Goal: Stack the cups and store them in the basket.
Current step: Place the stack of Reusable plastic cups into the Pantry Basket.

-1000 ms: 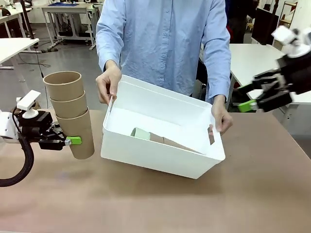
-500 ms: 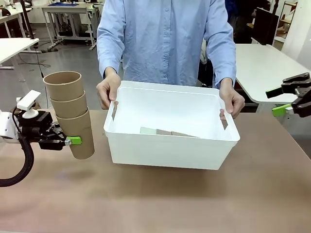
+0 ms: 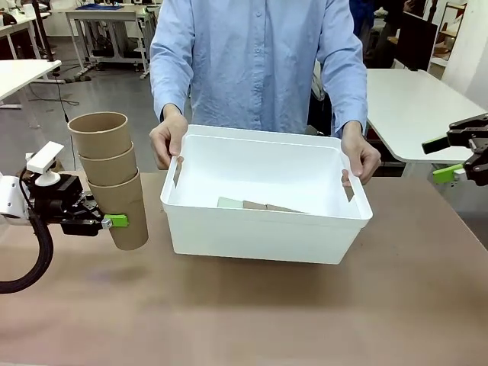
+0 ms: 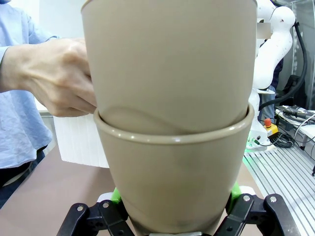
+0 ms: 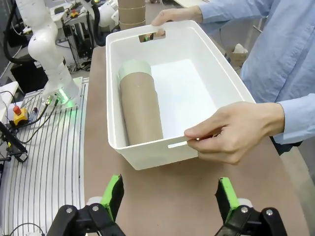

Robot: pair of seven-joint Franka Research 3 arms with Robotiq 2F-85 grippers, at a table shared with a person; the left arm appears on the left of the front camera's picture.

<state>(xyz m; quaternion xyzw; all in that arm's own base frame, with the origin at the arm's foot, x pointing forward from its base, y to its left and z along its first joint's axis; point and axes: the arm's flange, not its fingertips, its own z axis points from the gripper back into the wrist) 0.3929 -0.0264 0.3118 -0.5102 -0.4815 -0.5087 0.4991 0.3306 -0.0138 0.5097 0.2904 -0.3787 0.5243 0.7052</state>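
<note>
Basket (image 3: 259,236) wall half-hides lying cups (image 3: 263,206); held stack (image 3: 113,179) largely covers left end effector (image 4: 172,199).

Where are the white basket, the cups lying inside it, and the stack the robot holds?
basket (image 3: 259,238), front view, its near wall.
lying cups (image 5: 141,115), right wrist view, the brown side.
held stack (image 3: 109,168), front view, the middle cup's side.

The basket (image 3: 252,236) is plain white. Inside it lies a tan-brown stack (image 5: 141,115) ending in a pale mint green cup (image 5: 134,67). Left of the basket, three tan-brown cups (image 3: 110,175) sit in the black, green-padded left pincer (image 3: 122,221). Under the basket, the bench (image 3: 244,320) is matte brown.
</note>
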